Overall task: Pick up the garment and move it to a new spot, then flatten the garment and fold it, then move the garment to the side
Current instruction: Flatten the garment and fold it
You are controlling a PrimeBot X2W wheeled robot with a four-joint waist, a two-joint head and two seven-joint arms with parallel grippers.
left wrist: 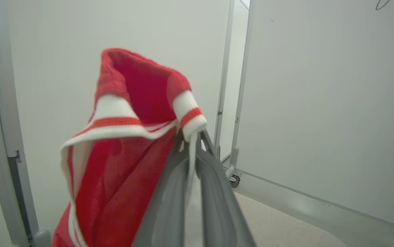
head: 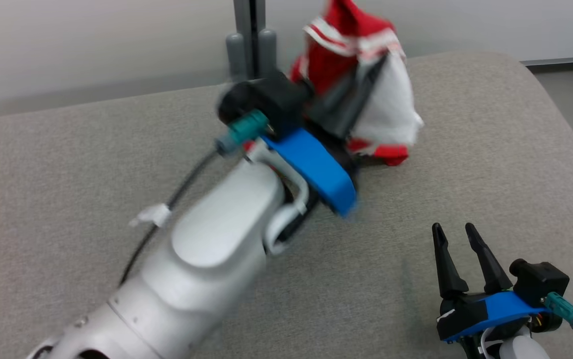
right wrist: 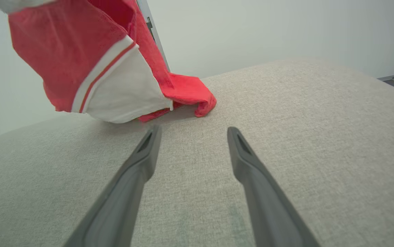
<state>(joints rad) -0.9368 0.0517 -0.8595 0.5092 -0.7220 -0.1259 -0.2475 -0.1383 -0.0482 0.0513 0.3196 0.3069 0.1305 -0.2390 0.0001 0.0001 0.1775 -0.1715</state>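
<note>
The garment [head: 346, 50] hangs at the upper centre of the head view, pinched in the left pincer [head: 378, 65], whose two fingers are closed flat on a white fold just below the striped band. Its lowest red corner touches the counter [head: 67, 174]; the rest is lifted clear.

It looks like a light, soft knit, red with a white panel and striped trim. It should sag and bunch rather than hold any shape, and it will probably swing when carried. The thicker banded edge seems the firmest place to hold, and a second hold on the free lower corner would help spread it.

The right pincer [head: 454, 230] sits at the lower right with its jaws wide apart and holding nothing, near the cloth but not touching it.

The counter is covered in grey woven fabric, which probably gives some drag. Behind it are a pale wall [left wrist: 320, 85], a metal frame on castors [left wrist: 233, 171] and a light floor.
</note>
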